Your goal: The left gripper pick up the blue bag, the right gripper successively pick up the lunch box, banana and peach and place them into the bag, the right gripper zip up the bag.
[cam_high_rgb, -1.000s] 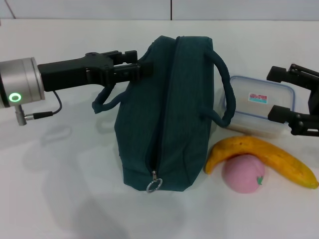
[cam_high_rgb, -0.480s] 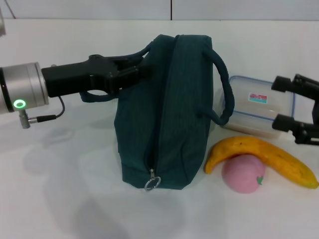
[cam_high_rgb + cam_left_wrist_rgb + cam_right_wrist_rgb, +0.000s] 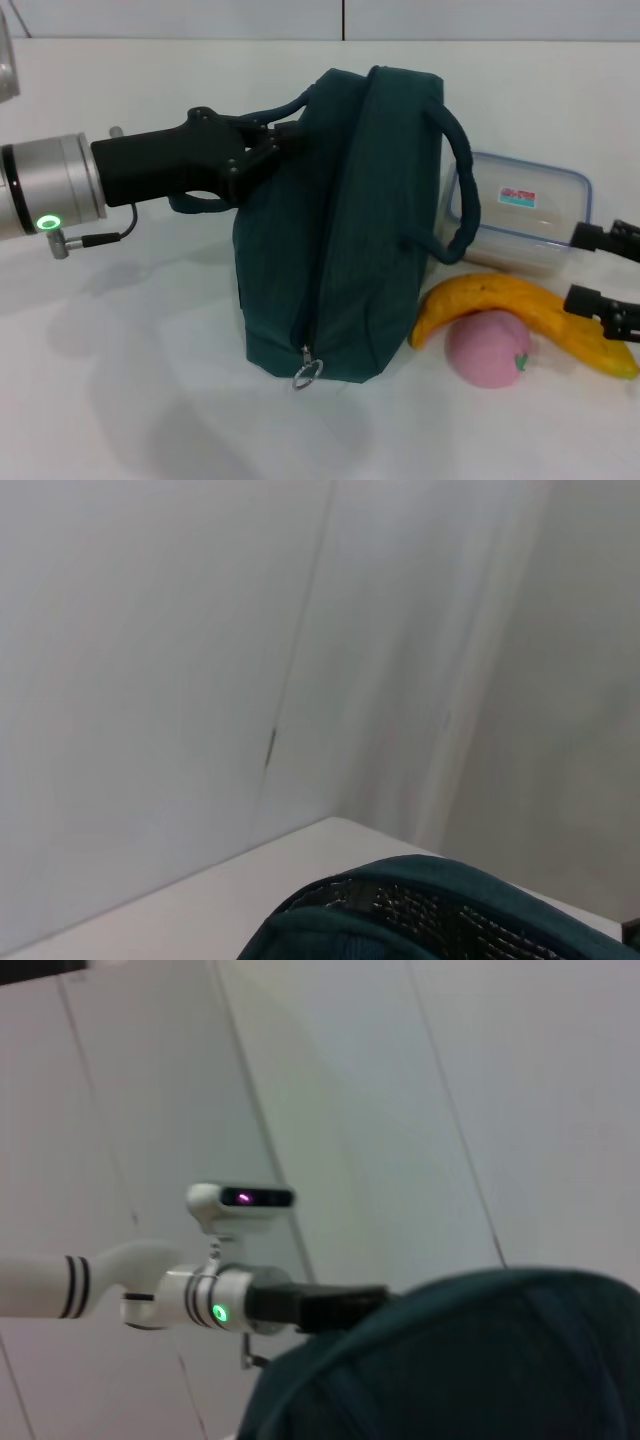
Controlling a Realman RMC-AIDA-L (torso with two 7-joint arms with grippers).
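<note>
white surface [image 3: 130, 400] | blue bag [image 3: 345, 230] upright mid-surface, zipper open | left end effector [image 3: 262, 150] clamped on bag's left side wall | right end effector [image 3: 605, 268] fingers apart, at right edge beside lunch box [image 3: 520, 215] | banana [image 3: 520, 310] touching peach [image 3: 487, 348]

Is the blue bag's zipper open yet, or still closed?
Open. On the blue bag the seam is parted down to the ring pull at the near end, foil lining showing. The left gripper holds its side wall.
</note>
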